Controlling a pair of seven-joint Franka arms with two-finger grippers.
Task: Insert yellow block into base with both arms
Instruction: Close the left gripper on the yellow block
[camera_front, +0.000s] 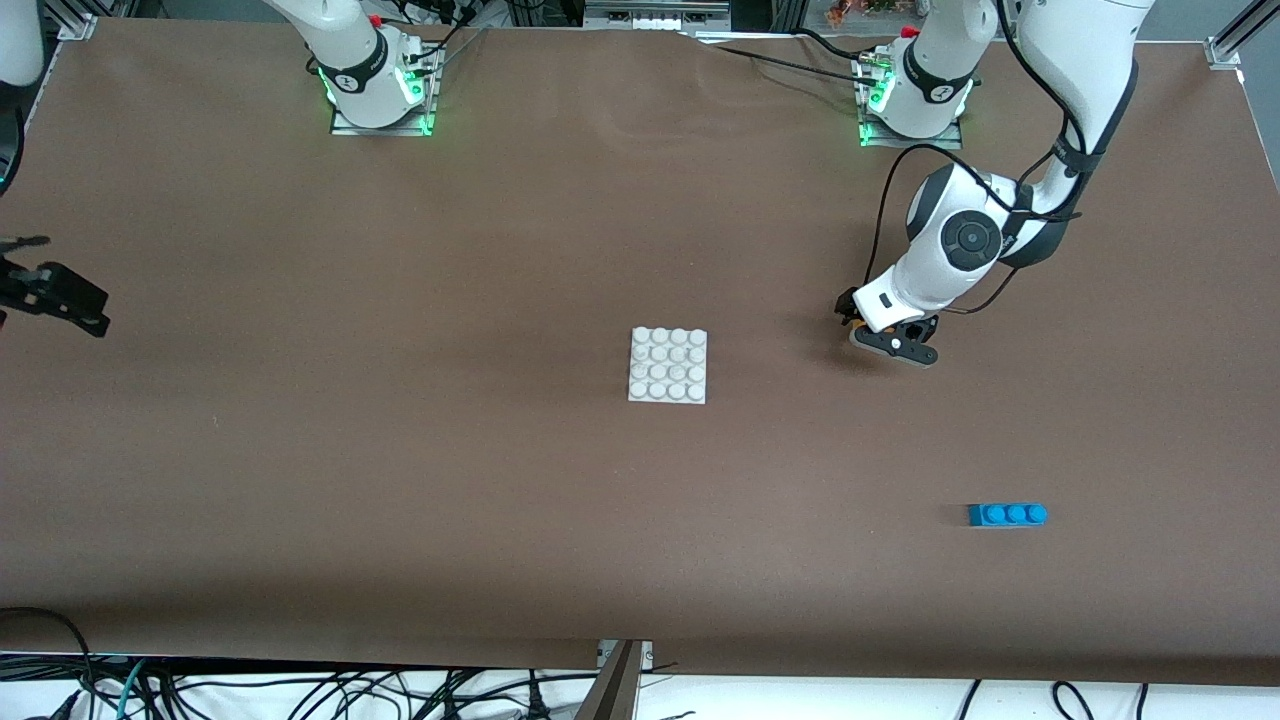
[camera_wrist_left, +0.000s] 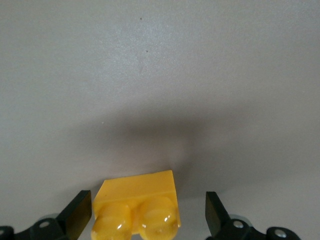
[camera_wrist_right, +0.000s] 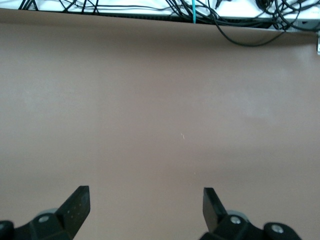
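Observation:
The yellow block (camera_wrist_left: 136, 207) lies on the table, studs toward the camera in the left wrist view. My left gripper (camera_wrist_left: 146, 214) is open and low around it; one finger (camera_wrist_left: 77, 214) is close beside the block, the other (camera_wrist_left: 216, 212) stands well apart. In the front view that gripper (camera_front: 850, 315) is down at the table toward the left arm's end, and its hand hides nearly all of the block. The white studded base (camera_front: 668, 365) lies flat mid-table, apart from both grippers. My right gripper (camera_front: 50, 290) is moving, open, at the right arm's end, fingers (camera_wrist_right: 75, 205) over bare table.
A blue three-stud brick (camera_front: 1007, 515) lies nearer the front camera than the left gripper, toward the left arm's end. Cables (camera_front: 300, 690) hang below the table's front edge. Brown cloth (camera_front: 400, 450) covers the table.

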